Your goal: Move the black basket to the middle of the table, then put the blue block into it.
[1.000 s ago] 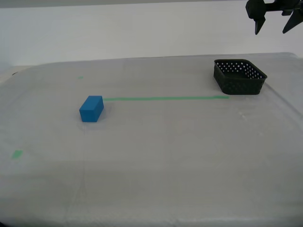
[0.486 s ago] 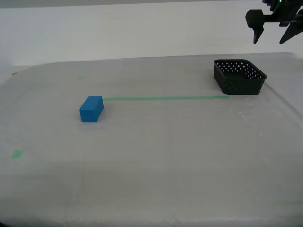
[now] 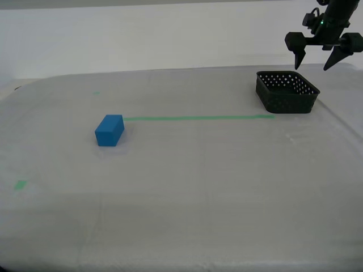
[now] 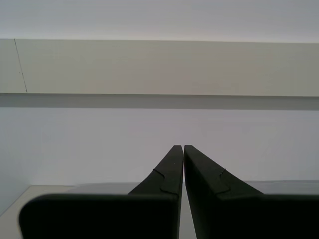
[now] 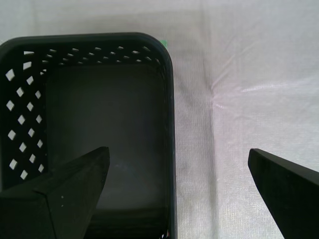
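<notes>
The black basket (image 3: pixel 285 101) stands empty on the table (image 3: pixel 198 187) at the exterior view's far right, at the end of a green tape line (image 3: pixel 198 118). My first gripper (image 3: pixel 312 67) hangs open just above the basket's far rim. Its wrist view looks straight down: one finger (image 5: pixel 75 189) is over the basket (image 5: pixel 99 109), the other over cloth, and the basket's side wall lies between them. The blue block (image 3: pixel 109 130) lies on the cloth at the exterior view's left, at the tape's other end. My second gripper (image 4: pixel 182 147) is shut on nothing and faces a wall.
Small green tape marks (image 3: pixel 20 184) sit on the cloth at the exterior view's left. The table's far edge runs just behind the basket, with a pale wall (image 3: pixel 170 39) beyond it.
My first gripper has come down and shifted slightly toward the exterior view's left, closer to the basket. The basket and the block have not moved.
</notes>
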You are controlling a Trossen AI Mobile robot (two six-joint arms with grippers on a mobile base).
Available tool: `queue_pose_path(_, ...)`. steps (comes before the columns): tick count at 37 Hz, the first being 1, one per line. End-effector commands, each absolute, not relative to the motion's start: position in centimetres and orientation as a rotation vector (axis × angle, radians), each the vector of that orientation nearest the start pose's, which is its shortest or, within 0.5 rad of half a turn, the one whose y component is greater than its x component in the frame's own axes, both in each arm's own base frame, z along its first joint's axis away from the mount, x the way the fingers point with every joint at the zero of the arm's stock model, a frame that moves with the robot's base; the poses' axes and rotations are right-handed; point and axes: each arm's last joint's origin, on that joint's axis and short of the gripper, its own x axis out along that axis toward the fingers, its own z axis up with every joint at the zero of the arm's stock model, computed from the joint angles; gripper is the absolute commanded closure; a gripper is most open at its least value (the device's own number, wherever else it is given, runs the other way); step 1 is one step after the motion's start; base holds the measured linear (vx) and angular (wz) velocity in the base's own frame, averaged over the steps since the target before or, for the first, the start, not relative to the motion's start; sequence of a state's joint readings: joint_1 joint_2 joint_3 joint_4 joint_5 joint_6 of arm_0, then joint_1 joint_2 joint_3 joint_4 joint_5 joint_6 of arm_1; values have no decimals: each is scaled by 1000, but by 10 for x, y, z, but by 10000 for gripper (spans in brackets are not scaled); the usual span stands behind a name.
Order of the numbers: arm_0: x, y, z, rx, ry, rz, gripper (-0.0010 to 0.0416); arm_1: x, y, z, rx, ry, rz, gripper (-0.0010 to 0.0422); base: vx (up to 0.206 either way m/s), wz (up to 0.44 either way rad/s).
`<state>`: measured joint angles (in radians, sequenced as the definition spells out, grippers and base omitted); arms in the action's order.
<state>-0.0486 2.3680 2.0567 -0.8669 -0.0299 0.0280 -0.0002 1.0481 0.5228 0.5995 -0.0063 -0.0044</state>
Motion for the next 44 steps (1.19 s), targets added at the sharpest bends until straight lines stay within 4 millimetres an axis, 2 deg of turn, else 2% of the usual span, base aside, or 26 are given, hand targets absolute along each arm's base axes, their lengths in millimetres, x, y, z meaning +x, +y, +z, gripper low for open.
queue_pose_path(1, 502, -23, 174, 67, 1188, -25, 16, 227, 0, 269, -3, -76, 6, 412, 0, 0)
queue_pose_path(12, 503, -23, 156, 73, 1222, -21, 16, 227, 0, 269, -3, -75, 6, 412, 0, 0)
queue_pose_path(21, 504, -23, 148, 69, 1199, -27, 16, 227, 0, 269, -3, -76, 6, 412, 0, 0)
queue_pose_path(31, 500, -22, 125, 68, 1194, -26, 16, 227, 0, 269, -3, -76, 6, 412, 0, 0)
queue_pose_path(44, 496, -23, 109, 62, 1196, -35, 17, 227, 0, 269, -3, -75, 7, 412, 0, 0)
